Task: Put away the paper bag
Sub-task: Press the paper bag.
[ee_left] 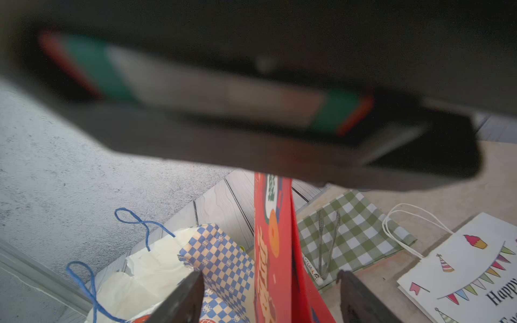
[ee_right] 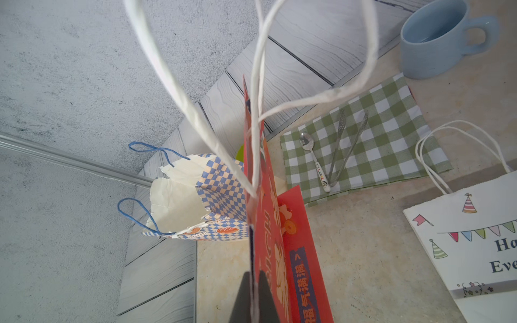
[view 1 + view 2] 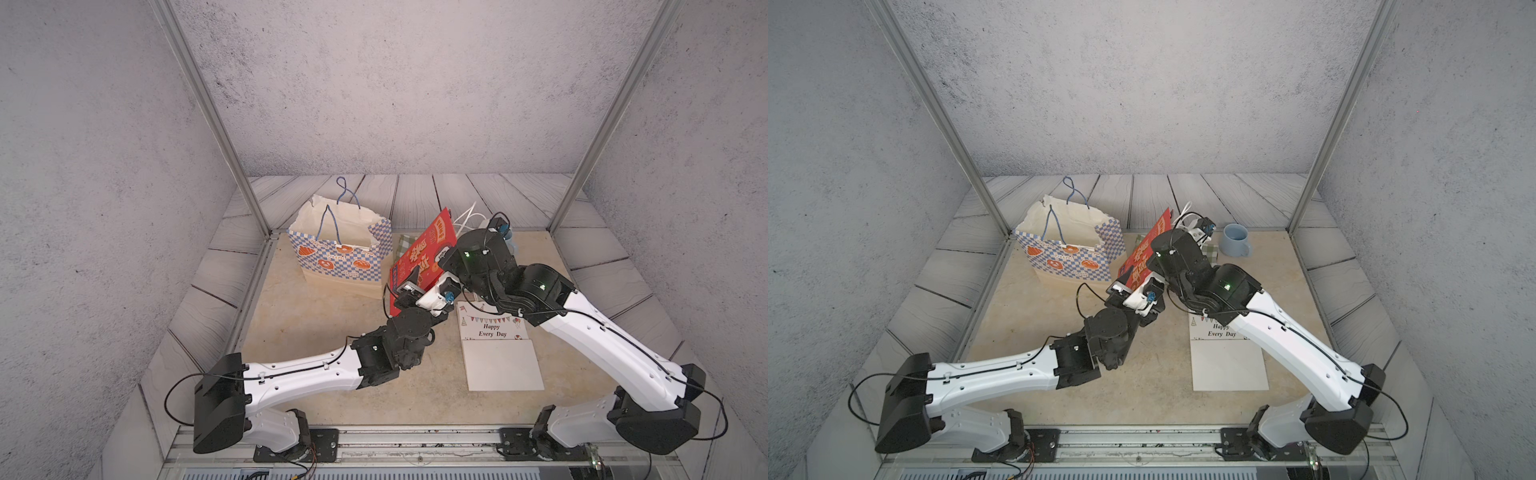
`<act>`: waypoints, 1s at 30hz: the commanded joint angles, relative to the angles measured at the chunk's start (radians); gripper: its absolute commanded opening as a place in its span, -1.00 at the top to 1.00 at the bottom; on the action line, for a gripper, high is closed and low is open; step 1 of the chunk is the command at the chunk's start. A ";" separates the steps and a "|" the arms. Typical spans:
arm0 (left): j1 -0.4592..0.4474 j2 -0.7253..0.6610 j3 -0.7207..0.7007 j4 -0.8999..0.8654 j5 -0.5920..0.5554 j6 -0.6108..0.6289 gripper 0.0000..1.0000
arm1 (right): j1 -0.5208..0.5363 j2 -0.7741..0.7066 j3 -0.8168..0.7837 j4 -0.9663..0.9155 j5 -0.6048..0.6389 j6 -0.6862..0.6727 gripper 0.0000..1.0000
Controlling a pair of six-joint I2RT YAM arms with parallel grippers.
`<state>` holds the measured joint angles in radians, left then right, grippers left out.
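- The flat red printed paper bag (image 3: 419, 257) with white twisted cord handles (image 2: 260, 72) stood on edge, tilted, near the middle of the pale stone-look bench (image 3: 316, 332). It was just beside the open blue-and-cream checked paper bag (image 3: 340, 257).
- The right gripper (image 2: 253, 279) was clamped on the red bag's upper edge below the handles, jaws pinched tight on the paper.
- The left gripper (image 1: 272, 296) straddled the red bag lower down. Its jaws stood apart, one to each side, with a gap showing on both. No hold by it was seen.
- A white "Happy Every Day" paper bag (image 3: 494, 332) lay flat on the bench near the right arm, untouched.
- Judged step: the red bag was held up for a two-handed carry or a handover, and not yet stowed. The checked bag's open mouth looked the likely destination, though the task does not name one.
- Next move, as judged: the left jaws would need to meet the paper squarely. The bag would then need lifting clear of the checked bag's torn rim and lowering in edge-first, with the handles kept from snagging.
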<state>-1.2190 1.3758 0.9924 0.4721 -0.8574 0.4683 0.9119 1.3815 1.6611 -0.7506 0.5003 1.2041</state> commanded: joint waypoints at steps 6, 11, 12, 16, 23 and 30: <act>0.030 0.002 -0.013 0.056 -0.081 0.081 -0.16 | 0.016 -0.050 -0.023 -0.006 -0.017 0.048 1.00; 0.030 -0.002 -0.024 0.046 -0.080 0.094 0.07 | 0.016 -0.050 -0.022 -0.003 -0.026 0.053 1.00; 0.029 -0.003 -0.026 0.049 -0.078 0.097 0.15 | 0.016 -0.051 -0.021 -0.002 -0.030 0.055 1.00; 0.031 -0.003 -0.028 0.051 -0.068 0.108 0.53 | 0.017 -0.054 -0.021 0.002 -0.041 0.065 1.00; 0.035 -0.004 -0.024 0.046 -0.060 0.093 1.00 | 0.015 -0.062 -0.040 0.025 -0.066 0.105 0.95; 0.042 -0.049 -0.026 -0.029 -0.048 -0.004 1.00 | 0.016 -0.143 -0.155 0.249 -0.065 0.031 -0.43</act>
<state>-1.2129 1.3579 0.9764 0.4992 -0.8658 0.5365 0.9085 1.3094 1.5410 -0.6167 0.4751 1.2968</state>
